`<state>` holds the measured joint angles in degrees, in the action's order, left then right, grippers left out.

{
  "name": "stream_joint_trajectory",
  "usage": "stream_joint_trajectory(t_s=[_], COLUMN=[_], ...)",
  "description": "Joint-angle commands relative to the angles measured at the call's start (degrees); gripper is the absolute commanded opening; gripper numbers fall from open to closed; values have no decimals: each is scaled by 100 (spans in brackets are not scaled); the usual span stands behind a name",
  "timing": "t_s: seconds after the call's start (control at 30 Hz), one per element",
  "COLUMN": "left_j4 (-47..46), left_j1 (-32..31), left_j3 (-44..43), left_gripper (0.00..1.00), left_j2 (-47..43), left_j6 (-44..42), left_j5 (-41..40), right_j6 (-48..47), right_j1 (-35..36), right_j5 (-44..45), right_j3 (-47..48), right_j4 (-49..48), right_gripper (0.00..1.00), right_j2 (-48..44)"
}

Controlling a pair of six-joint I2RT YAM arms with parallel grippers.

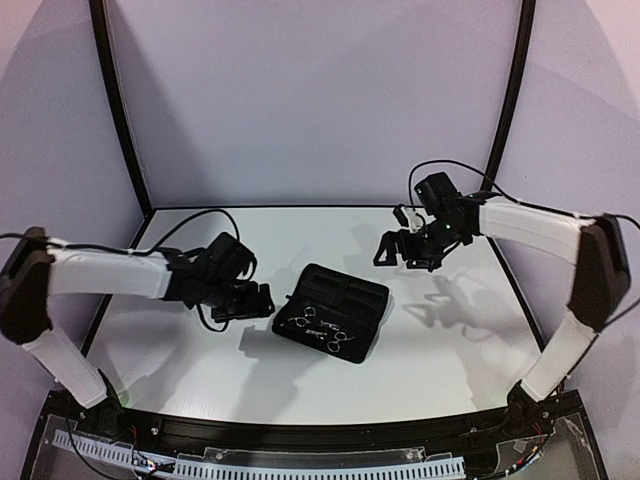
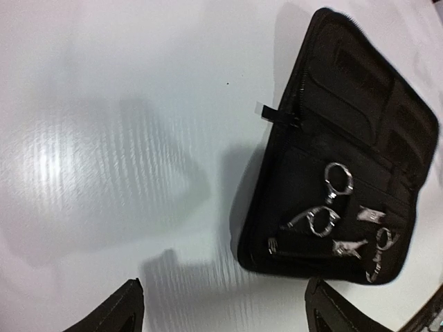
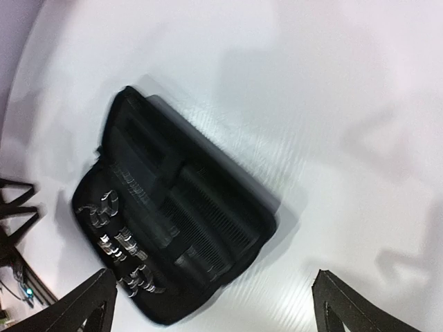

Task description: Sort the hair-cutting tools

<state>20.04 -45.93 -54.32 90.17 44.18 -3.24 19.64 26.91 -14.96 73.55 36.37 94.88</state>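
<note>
In the top view the open case (image 1: 345,295) lies mid-table, its long axis roughly 9 to 3 o'clock, with the scissors (image 1: 312,322) in its near half and the combs (image 3: 208,232) apparently in the far half. The left gripper (image 1: 255,299), wide and empty, sits just beside it, with the case at 3 o'clock. The right gripper (image 1: 400,250), also wide and empty, hangs well apart, over smooth white table (image 1: 450,360) with room either side.

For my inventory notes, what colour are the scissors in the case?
Silver; the scissors show best in the left wrist view.
</note>
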Motion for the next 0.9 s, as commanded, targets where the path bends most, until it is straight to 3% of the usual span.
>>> stream_joint_trajectory(t_s=[0.0, 0.13, 0.43, 0.87], left_j4=[-941, -2319, -3252, -3160], left_j1=[5, -24, -208, -214], left_j3=[945, 1523, 1338, 662], left_gripper=[98, 99, 99, 98], left_j2=[-575, -408, 570, 1281], left_j6=[734, 1326, 1781, 1646], left_j5=[848, 1385, 1592, 1765], right_j6=[-1177, -1745, -2006, -2265], right_j1=[-327, -406, -432, -105], right_j5=[-1119, -1167, -2064, -2710], right_j3=[662, 1139, 1338, 1133], right_j4=[173, 373, 586, 904], right_gripper=[97, 97, 90, 79], right_j2=[911, 1571, 2269, 2040])
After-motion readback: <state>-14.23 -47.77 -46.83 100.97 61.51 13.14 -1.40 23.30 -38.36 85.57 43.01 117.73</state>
